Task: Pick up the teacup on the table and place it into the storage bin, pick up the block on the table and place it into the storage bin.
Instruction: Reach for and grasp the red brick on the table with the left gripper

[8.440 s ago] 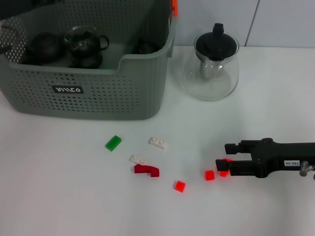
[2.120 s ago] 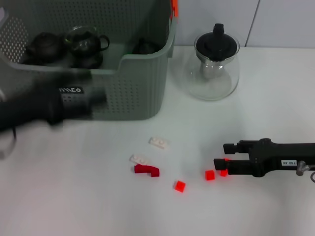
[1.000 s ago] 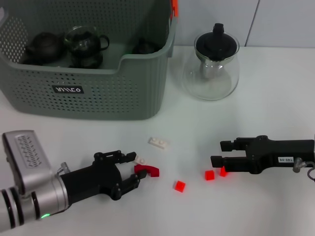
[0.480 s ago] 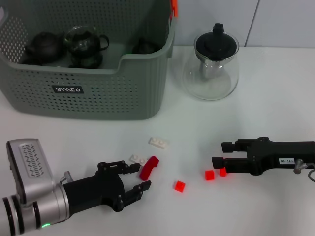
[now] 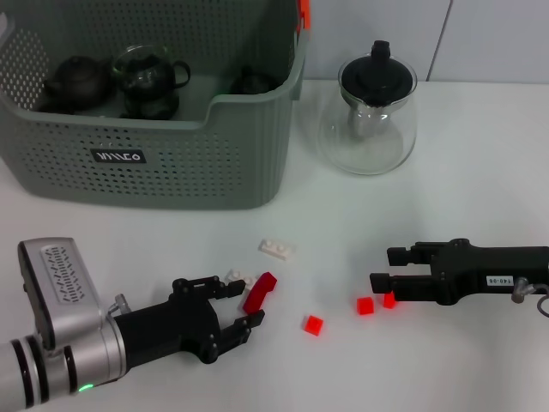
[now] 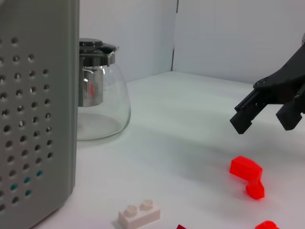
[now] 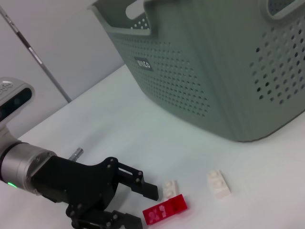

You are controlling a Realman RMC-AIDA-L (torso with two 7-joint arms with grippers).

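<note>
The storage bin (image 5: 249,101) stands at the back left with dark tea ware inside; no teacup shows on the table. A dark red block (image 5: 261,292) lies slantwise on the white table. My left gripper (image 5: 251,301) is open, with one finger on each side of that block. The right wrist view shows the same block (image 7: 166,208) at the tips of the left gripper (image 7: 143,206). My right gripper (image 5: 382,268) hovers open at the right. Just in front of it lie two small red blocks (image 5: 365,305), outside its fingers.
A clear glass teapot (image 5: 376,112) with a black lid stands right of the bin. Two white bricks (image 5: 275,249) lie near the left gripper, and a red square block (image 5: 313,324) lies in front. The left wrist view shows the bin wall (image 6: 33,119) and teapot (image 6: 97,95).
The green block is gone from the table. My left arm came down from the bin to the dark red block, which went from lying crosswise to slantwise. The right arm barely moved.
</note>
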